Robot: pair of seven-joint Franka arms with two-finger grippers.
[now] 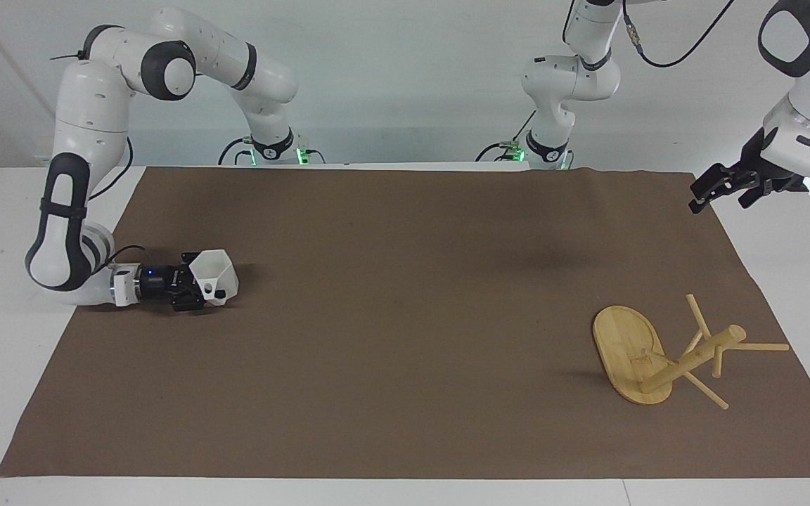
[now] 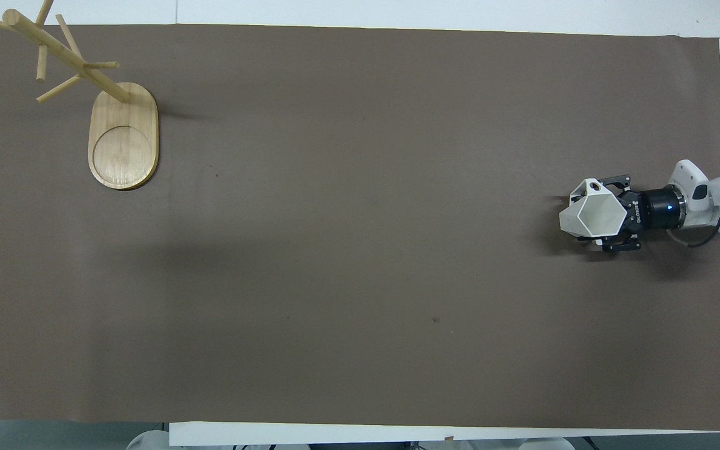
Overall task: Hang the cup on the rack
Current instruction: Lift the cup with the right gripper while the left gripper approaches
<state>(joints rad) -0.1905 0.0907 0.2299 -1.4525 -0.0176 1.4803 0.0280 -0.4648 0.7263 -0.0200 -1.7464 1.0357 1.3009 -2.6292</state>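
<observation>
**Gripping the cup at the right arm's end of the mat**

Lying low and level over the brown mat [image 1: 405, 316], the right gripper [image 1: 197, 287] is seen closed around the cup [image 1: 214, 275], its fingers [image 2: 616, 182] set on either side of the white faceted body. The cup is held upright with its hexagonal rim facing up, and its small squared handle [image 2: 592, 184], pierced by a hole, is turned toward the edge of the mat farther from the robots. Whether the cup's bottom rests on the mat or is just clear of it cannot be told; a dark shadow lies close beneath it. The right arm is folded down from its base, the wrist being held nearly parallel to the table.

The rack [image 1: 665, 355] stands well apart from the cup, at the left arm's end of the mat and farther from the robots than the cup. Its flat oval base [image 2: 124, 135] lies on the mat — the round post [image 1: 693, 357] rises from the end of the base farther from the robots, and thin pegs [image 1: 762, 346] stick out near its top. No peg carries anything.

The left gripper [image 1: 721, 188] is held in the air over the mat's corner at the left arm's end, where that arm waits; its fingers are spread apart, with nothing between them.
</observation>
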